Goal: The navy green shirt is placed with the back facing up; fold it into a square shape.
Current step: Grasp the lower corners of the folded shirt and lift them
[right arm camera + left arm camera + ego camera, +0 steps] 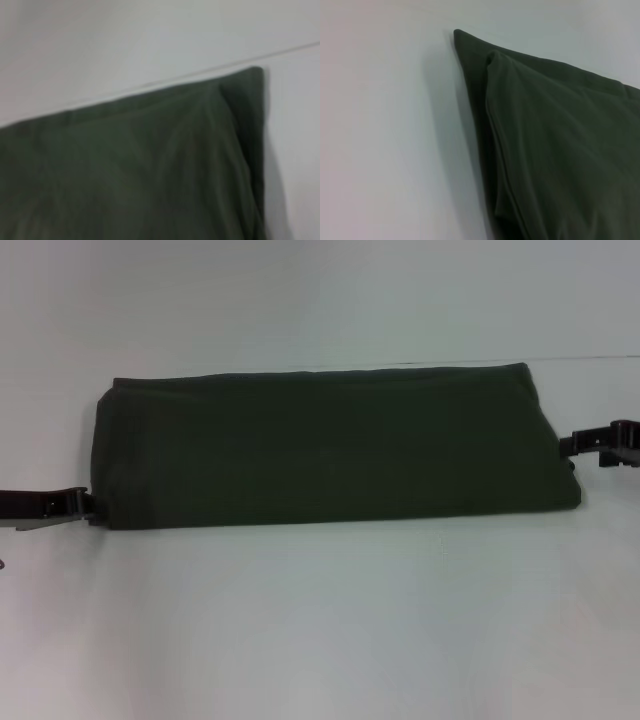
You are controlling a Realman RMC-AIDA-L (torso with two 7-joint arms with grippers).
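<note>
The navy green shirt (330, 445) lies on the white table as a long, wide band, plain dark olive cloth on top with no lettering showing. My left gripper (88, 508) sits low at the band's near left corner, right against the cloth. My right gripper (572, 448) is at the band's right end, level with its middle. In the left wrist view the shirt (560, 145) shows a pointed corner with layered folded edges. The right wrist view has the shirt (135, 170) filling its lower part, up to one far corner.
The white table (320, 620) spreads bare in front of and behind the shirt. A thin seam line (590, 359) runs across the table just behind the shirt's far right corner.
</note>
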